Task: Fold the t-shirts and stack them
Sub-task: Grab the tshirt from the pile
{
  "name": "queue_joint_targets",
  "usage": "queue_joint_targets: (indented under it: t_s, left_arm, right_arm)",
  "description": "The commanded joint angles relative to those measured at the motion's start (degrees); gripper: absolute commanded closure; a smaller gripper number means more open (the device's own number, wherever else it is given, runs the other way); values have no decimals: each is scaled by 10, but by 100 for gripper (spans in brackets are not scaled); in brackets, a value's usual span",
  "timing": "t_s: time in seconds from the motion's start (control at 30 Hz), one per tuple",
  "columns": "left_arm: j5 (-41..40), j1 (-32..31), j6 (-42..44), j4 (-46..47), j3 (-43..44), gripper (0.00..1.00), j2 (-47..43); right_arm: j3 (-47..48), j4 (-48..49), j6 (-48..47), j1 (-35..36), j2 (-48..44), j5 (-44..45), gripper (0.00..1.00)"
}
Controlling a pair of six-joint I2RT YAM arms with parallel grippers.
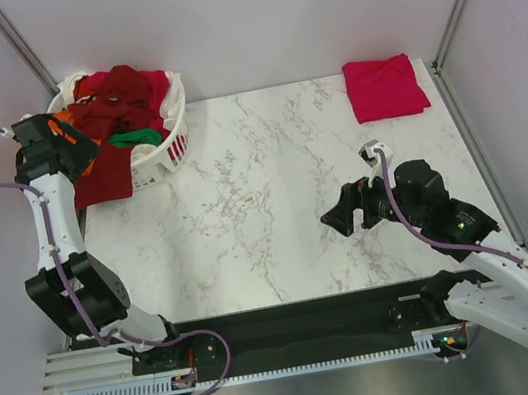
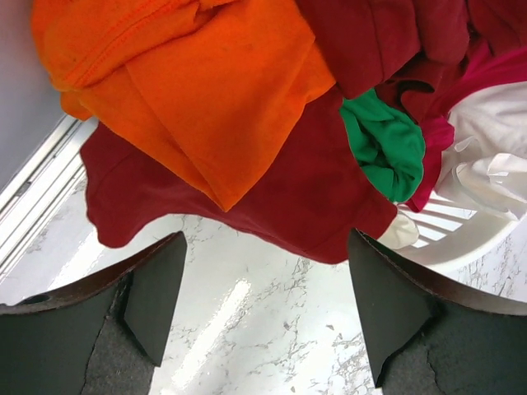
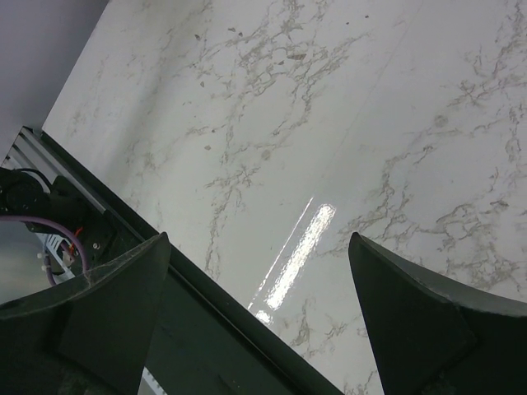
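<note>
1. The left claw (image 2: 262, 280) is hanging wide open and empty at the left side of the white basket (image 1: 174, 147). It is facing the orange t-shirt (image 2: 206, 90) and the dark red t-shirt (image 2: 288, 197), which is draping over the rim onto the table (image 1: 272, 186).
2. The right claw (image 3: 259, 280) is hovering open over bare marble, holding nothing. A folded magenta-pink t-shirt (image 1: 384, 86) is lying at the far right corner.
3. Risk: the layers are overlapping, so one pinch is likely catching two shirts or dragging the light basket along.
</note>
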Motion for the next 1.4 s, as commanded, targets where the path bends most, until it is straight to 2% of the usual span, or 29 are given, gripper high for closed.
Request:
queue_joint_targets:
  t_s: [0.0,0.23,0.53,0.83,1.0,1.23,1.37]
  left_arm:
    - [19,3,-20,30,5,14,18]
    - [-14,2,-36,33,-14,18,36]
    - [-11,3,-38,50,-17,22,53]
    - [-29,2,-39,63,8,34,75]
    - [-30,3,-38,64,35,49,80]
    - [-40,2,-31,64,45,56,76]
    - [-44,3,-23,64,47,71,79]
  right_arm:
    - [6,-3,-12,2,-7,17,2]
    - [7,-3,-13,3,-2,27,2]
    - [4,-3,-14,3,0,39,2]
    - [2,-3,-14,3,6,49,2]
    - [1,-3,-14,3,12,48,2]
    - [1,-3,-13,3,15,50,2]
    - [0,-3,-14,3,21,52,2]
